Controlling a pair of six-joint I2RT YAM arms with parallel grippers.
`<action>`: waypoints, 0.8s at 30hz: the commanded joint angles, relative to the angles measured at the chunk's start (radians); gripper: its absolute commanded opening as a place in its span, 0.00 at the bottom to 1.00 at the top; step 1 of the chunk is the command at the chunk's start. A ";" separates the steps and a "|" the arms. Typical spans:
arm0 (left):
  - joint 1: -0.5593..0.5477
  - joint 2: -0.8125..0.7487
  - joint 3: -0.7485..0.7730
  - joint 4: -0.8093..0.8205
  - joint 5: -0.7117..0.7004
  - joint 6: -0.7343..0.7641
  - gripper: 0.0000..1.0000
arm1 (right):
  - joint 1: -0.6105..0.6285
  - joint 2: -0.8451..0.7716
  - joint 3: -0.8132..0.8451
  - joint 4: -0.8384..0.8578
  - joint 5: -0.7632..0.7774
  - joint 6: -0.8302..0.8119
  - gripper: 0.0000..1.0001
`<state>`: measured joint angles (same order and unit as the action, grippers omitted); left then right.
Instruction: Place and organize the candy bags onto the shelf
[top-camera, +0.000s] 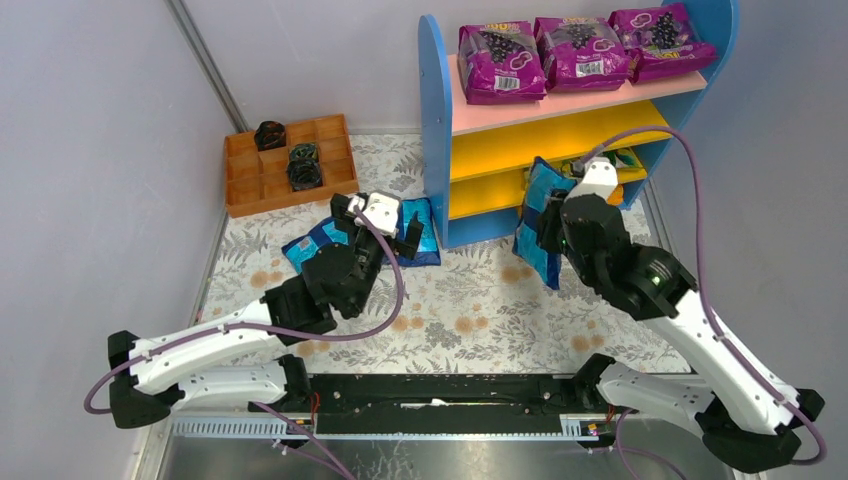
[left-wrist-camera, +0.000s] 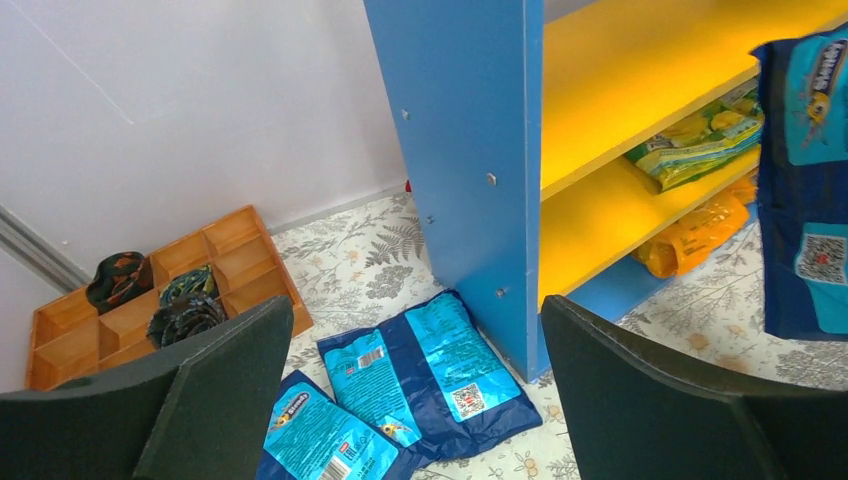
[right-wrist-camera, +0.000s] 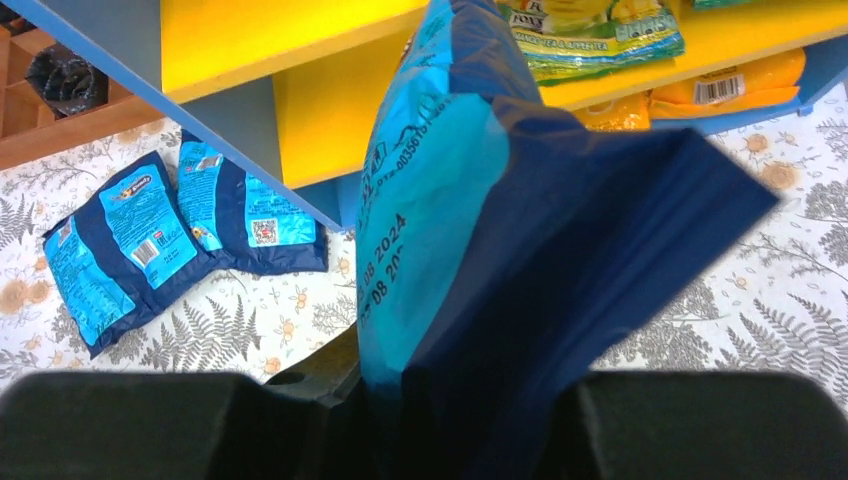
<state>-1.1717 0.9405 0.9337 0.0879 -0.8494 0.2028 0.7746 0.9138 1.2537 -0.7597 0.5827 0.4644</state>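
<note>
Seen from above, a shelf (top-camera: 432, 130) is set at 1 o'clock on a fern-print surface (top-camera: 480, 300). A blue bag (right-wrist-camera: 520, 230) is clamped by one end in the right gripper (top-camera: 552, 232). It is held on edge just in front of the lower boards, at the shelf's 6 o'clock, and is not yet on any board.

Two more blue bags (left-wrist-camera: 440, 365) are laid flat and overlapping at the shelf's 8 o'clock, beside its left panel. The left gripper (top-camera: 378, 228) is poised above them, jaws spread wide, with nothing held.

A green-yellow bag (left-wrist-camera: 700, 140) is seen on the lower yellow board, and an orange bag (left-wrist-camera: 695, 235) beneath that board. Three purple bags (top-camera: 500, 60) are lined up on the pink top board.

The bags are judged light, soft and slippery, since the film is glossy and the contents are likely to shift. A pinch on a flat sealed end or a free corner is judged the surest hold.
</note>
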 joint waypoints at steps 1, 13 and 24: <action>0.001 0.013 0.003 0.049 -0.036 0.039 0.99 | -0.119 0.052 0.070 0.226 -0.129 -0.045 0.10; 0.001 0.056 0.002 0.046 -0.048 0.057 0.99 | -0.851 0.082 -0.132 0.713 -1.352 0.430 0.07; 0.001 0.064 0.007 0.033 -0.039 0.052 0.99 | -1.156 0.008 -0.288 1.004 -1.612 0.804 0.08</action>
<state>-1.1717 1.0058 0.9333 0.0914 -0.8757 0.2447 -0.3668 0.9913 0.9356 -0.0212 -0.8604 1.1049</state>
